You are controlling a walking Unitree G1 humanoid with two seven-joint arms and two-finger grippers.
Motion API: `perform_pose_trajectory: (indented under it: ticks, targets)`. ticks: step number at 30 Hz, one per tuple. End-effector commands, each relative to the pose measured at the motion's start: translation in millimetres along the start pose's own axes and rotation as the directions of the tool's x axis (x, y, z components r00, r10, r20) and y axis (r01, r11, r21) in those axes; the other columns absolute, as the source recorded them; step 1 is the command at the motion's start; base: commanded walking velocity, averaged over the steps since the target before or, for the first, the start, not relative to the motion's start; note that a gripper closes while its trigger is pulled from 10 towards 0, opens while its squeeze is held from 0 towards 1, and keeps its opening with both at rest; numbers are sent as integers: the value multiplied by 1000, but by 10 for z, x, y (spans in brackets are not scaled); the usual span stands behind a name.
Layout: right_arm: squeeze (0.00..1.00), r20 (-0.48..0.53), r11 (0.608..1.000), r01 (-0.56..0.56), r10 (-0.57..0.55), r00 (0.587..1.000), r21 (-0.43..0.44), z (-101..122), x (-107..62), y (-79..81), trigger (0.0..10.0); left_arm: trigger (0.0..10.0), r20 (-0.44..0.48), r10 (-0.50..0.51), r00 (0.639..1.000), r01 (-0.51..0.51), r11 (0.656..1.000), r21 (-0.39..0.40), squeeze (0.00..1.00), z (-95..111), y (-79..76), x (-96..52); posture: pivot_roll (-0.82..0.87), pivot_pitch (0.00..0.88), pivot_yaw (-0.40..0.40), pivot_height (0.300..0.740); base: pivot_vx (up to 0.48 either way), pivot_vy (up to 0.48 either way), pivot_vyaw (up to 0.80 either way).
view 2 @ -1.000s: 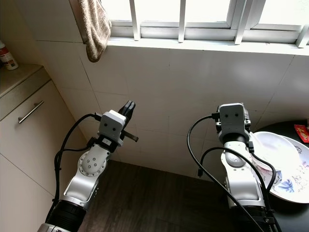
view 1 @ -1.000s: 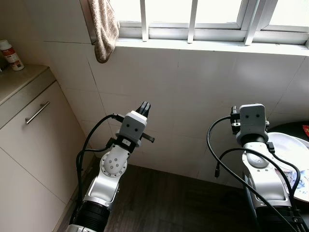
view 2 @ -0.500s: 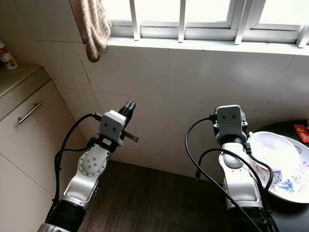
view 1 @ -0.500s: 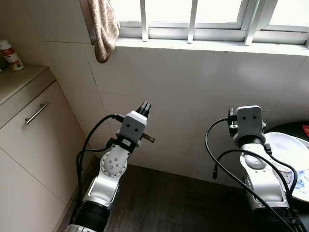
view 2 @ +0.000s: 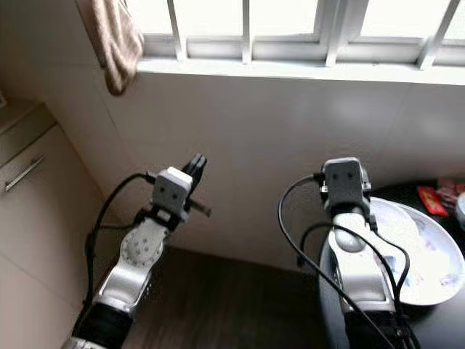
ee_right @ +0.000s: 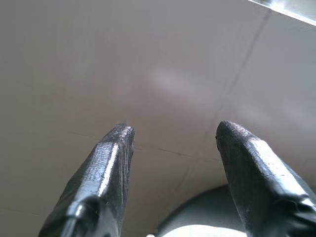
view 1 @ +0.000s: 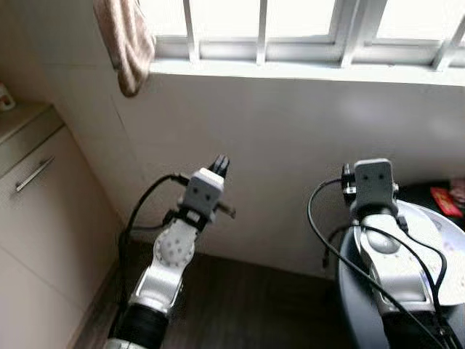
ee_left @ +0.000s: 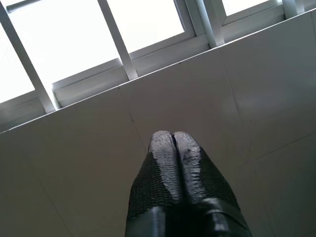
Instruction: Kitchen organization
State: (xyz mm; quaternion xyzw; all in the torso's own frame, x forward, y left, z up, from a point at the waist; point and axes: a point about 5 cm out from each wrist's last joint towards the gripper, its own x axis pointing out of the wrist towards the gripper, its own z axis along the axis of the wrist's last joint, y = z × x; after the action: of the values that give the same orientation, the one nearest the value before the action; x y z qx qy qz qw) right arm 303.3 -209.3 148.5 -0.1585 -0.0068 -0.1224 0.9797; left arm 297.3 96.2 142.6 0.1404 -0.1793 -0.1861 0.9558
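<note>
My left gripper [view 1: 219,164] is raised toward the tiled wall under the window, its two black fingers [ee_left: 171,148] pressed together and holding nothing. My right gripper [ee_right: 173,148] also points at the wall, with its fingers [ee_right: 111,153] spread wide and nothing between them; its grey wrist block sits just left of a round dark table [view 1: 356,291]. A white plate with a blue pattern [view 2: 436,254] lies on that table at the lower right, partly hidden behind my right arm. A small red packet [view 1: 445,201] lies at the table's far edge.
A beige cabinet [view 1: 36,211] with a metal bar handle [view 1: 32,174] stands at the left. A brown towel [view 1: 127,43] hangs from the barred window [view 1: 290,29] above the tiled wall. Dark wooden floor [view 1: 247,305] lies between cabinet and table.
The whole picture has shifted left, so the camera turned right: more of the dark table and plate shows, and the cabinet has slid toward the left edge. Both arms hold their pose.
</note>
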Motion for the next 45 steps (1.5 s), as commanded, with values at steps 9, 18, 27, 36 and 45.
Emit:
perform_pose_trajectory:
  ticks: [9,18,27,36,45]
  targets:
    - [0,-17,999,-35,35,999,8,33,24,-29,10000,10000,-13,14,1000,-13,1000,8,0,-21,38,-28,-133,0,6,740,0,0,-521]
    - [0,-55,998,-53,55,997,41,42,71,22,10000,10000,-35,27,999,-28,999,-17,0,-41,77,-28,-123,0,6,740,0,83,0]
    - [0,-118,982,-140,155,981,124,0,83,101,10000,10000,-27,23,999,-23,1000,-7,0,-28,85,-27,-125,0,10,740,0,270,0]
    - [0,-235,986,-142,159,959,86,-159,140,-29,10000,10000,-25,21,999,-21,1000,-4,0,-19,75,-28,-124,0,5,740,0,0,0]
    - [0,-302,978,-201,209,930,59,-213,221,-115,10000,10000,-28,19,999,-19,1000,-3,0,-22,72,-32,-124,0,4,740,0,0,-444]
